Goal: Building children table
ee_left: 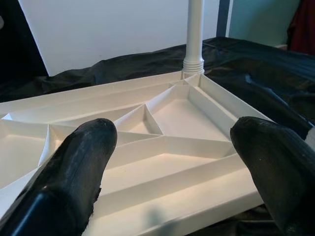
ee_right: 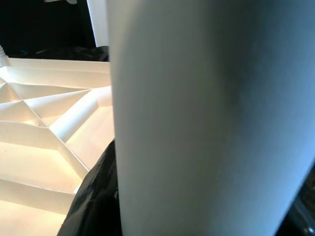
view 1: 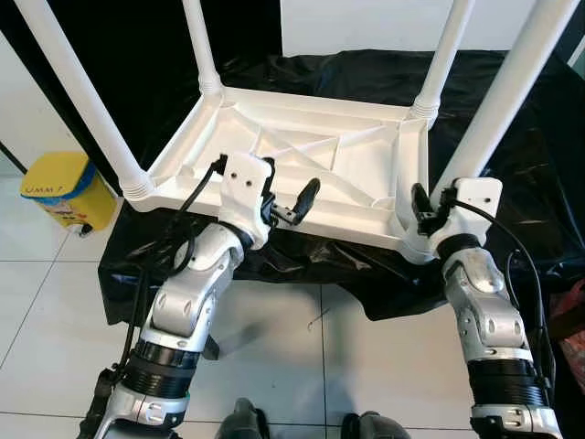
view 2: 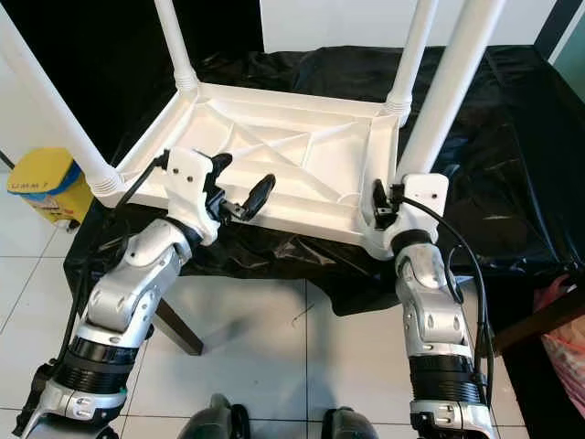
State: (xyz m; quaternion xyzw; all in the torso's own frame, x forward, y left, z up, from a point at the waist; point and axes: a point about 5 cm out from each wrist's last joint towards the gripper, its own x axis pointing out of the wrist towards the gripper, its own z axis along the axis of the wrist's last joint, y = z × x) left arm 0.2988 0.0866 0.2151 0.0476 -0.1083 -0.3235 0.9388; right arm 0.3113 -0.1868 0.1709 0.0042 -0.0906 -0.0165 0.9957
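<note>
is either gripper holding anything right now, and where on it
The right gripper grips the near right table leg at its base. The left gripper is open over the tabletop's near edge, holding nothing.

Both silver arms raised forward toward the upturned table (view 1: pixel 302 151). Left arm bent at elbow, forearm angled up toward table's near edge; left gripper (view 1: pixel 285 207) at that edge, black fingers (ee_left: pixel 74 167) spread wide apart, nothing between them, tips over the ribbed underside. Right arm more upright, wrist at table's near right corner; right gripper (view 1: pixel 422 208) closed around the base of the table leg (view 1: pixel 498 110) there, one black finger (ee_right: pixel 96 196) pressed against the leg's side.
</note>
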